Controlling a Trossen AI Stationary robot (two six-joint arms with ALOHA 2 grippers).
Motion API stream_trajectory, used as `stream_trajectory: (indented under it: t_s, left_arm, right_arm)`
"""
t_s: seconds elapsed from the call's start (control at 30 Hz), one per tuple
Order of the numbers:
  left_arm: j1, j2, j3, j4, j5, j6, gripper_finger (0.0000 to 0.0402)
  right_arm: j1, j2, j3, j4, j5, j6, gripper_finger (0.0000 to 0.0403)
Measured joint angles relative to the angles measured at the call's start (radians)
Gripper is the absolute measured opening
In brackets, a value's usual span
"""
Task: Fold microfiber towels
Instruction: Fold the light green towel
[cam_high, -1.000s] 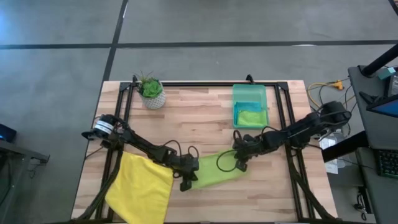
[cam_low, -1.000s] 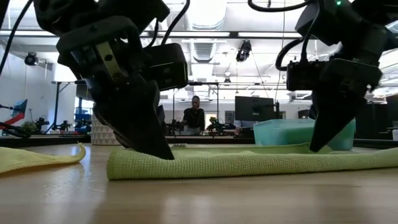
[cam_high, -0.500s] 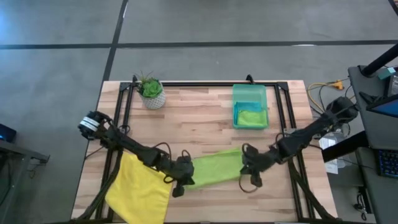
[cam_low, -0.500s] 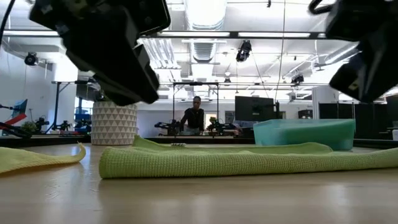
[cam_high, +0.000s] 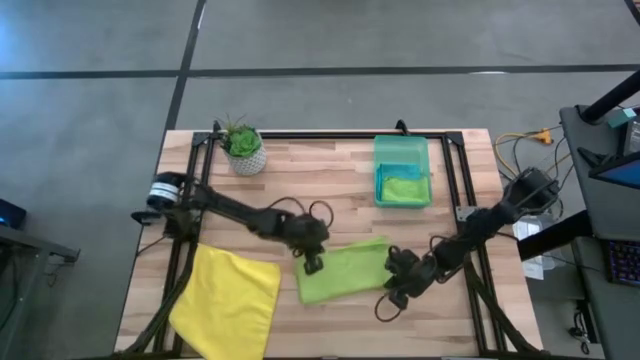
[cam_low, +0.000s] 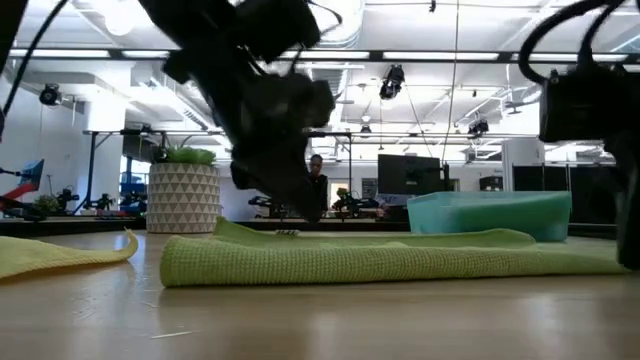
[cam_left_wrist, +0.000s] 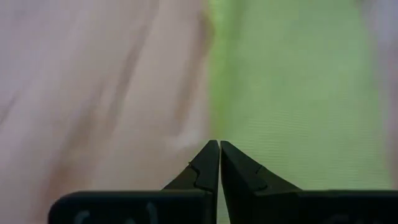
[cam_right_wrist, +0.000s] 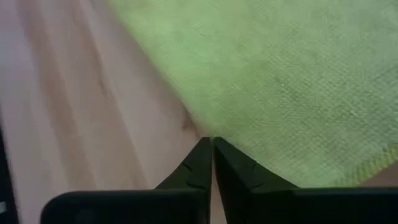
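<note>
Lime towel: the lime green towel (cam_high: 342, 270) is lying folded into a band on the tabletop (cam_high: 330, 180), near the front edge and between the two arms; in the low view its near fold is sitting plump and rounded, not pressed flat.
Left gripper: the left gripper (cam_high: 313, 265) is hovering at the band's left end, fingers clenched together on nothing, as the left wrist view is showing.
Right gripper: the right gripper (cam_high: 392, 298) is sitting just off the band's front right corner, fingers likewise pressed shut and empty, tips over bare wood beside the cloth edge.
Other towels: the yellow towel (cam_high: 227, 303) is lying at the front left with its near edge hanging at the tabletop's rim; another lime towel is resting in the green bin (cam_high: 402, 170) at the back.
Risk, springing open: nothing is pinning the fold, so the soft layers may be creeping apart.
Risk, snagging: closed fingers passing this low are likely to drag an edge and skew the band, or bunch it.
Risk, uneven layers: the upper layer appears offset from the lower one, though the high view is too coarse to be sure.
Risk, yellow towel: a sweep by the left arm could be pushing it off the rim.
</note>
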Motion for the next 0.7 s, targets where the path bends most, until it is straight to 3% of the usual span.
stream_trajectory:
  t_s: [0.2, 0.37, 0.5, 0.7]
  left_arm:
    - [0.016, 0.042, 0.010, -0.088, 0.132, 0.023, 0.0000]
    - [-0.092, 0.041, 0.010, -0.100, 0.178, -0.025, 0.0000]
    - [-0.199, 0.044, 0.008, -0.092, 0.151, -0.144, 0.0000]
    - [-0.317, 0.054, 0.007, 0.016, 0.173, -0.244, 0.0000]
  right_arm:
    - [-0.015, 0.014, 0.006, -0.048, 0.033, -0.010, 0.0009]
    - [-0.074, -0.003, 0.003, -0.075, 0.051, -0.120, 0.0009]
    - [-0.137, -0.015, 0.002, -0.102, 0.050, -0.218, 0.0009]
    - [-0.270, -0.037, -0.001, -0.124, 0.047, -0.370, 0.0009]
